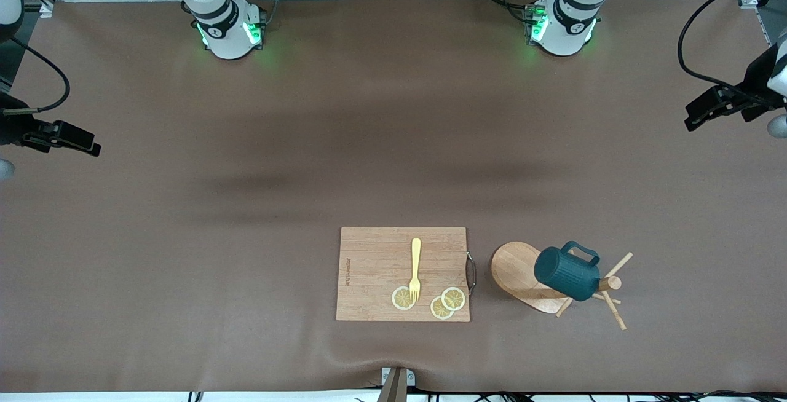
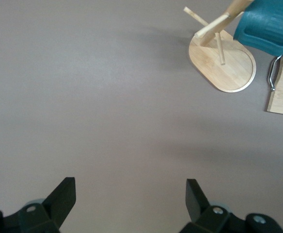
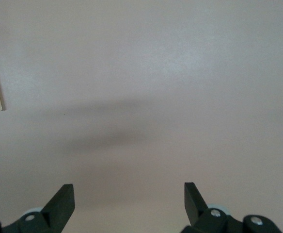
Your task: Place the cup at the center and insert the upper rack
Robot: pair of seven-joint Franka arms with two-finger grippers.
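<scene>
Cup point(image 1: 565, 274) hangs on the rack point(image 1: 519, 276) — body tipped over the oval base, handle up, apparently hooked on a peg near the top of the post. Rack stands just beside the board's point(image 1: 403, 273) metal handle, toward the left arm's end of the table, near the front camera. Both grippers are empty with fingers spread wide: left gripper point(image 2: 132, 196) is up over bare table at the left arm's end, well apart from the rack; right gripper point(image 3: 129, 196) is over bare table at the right arm's end, waiting. Risks, as I judge them: pulling the cup off sideways instead of along the peg would drag or topple the rack, since the base looks light and the cup's weight sits off-centre; the pegs are thin and splay out toward the left arm's end, so an approach from there could clip one; the ribbed round wall may slip in a two-finger pinch, and the handle or rim looks like the safer grab. The board sits close — a swung cup could knock the fork point(image 1: 415, 270) or lemon slices point(image 1: 453, 298) lying on it. Writing: a small burned-in mark runs along the board's edge nearest the right arm, too small to read; nothing legible on cup or rack.
</scene>
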